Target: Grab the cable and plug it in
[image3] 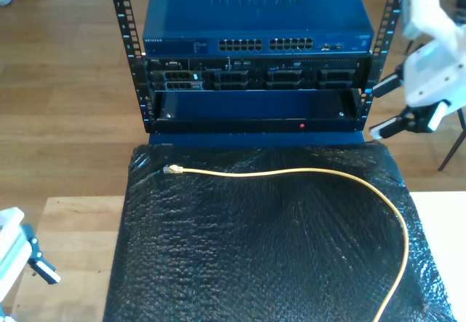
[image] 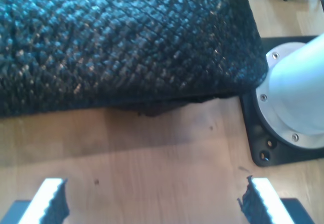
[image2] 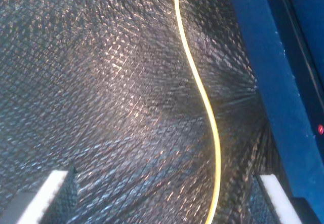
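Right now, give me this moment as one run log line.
cable: loose on black mat, unplugged | my first gripper: open over table | my second gripper: open above cable | switch: behind mat

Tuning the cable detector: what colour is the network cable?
Pale yellow cable with a small clear plug at its end; shows best in the exterior view, against the black mat.
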You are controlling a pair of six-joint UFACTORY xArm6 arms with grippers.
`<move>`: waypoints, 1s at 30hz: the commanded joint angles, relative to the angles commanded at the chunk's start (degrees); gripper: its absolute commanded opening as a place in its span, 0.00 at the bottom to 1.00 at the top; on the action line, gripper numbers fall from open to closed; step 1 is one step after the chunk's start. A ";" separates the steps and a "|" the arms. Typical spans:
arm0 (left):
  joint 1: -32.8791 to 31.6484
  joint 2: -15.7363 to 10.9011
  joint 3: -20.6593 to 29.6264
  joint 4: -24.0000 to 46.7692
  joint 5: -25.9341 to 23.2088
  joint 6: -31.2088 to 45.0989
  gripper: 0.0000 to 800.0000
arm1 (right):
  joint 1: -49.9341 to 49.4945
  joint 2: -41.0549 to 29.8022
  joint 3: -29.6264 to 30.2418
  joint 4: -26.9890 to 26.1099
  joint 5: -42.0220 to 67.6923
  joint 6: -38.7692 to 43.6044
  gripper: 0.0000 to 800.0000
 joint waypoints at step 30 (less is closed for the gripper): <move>-8.70 0.53 -0.44 -0.62 -0.26 -7.47 1.00 | 17.76 13.80 -8.97 -0.44 -9.67 5.71 0.99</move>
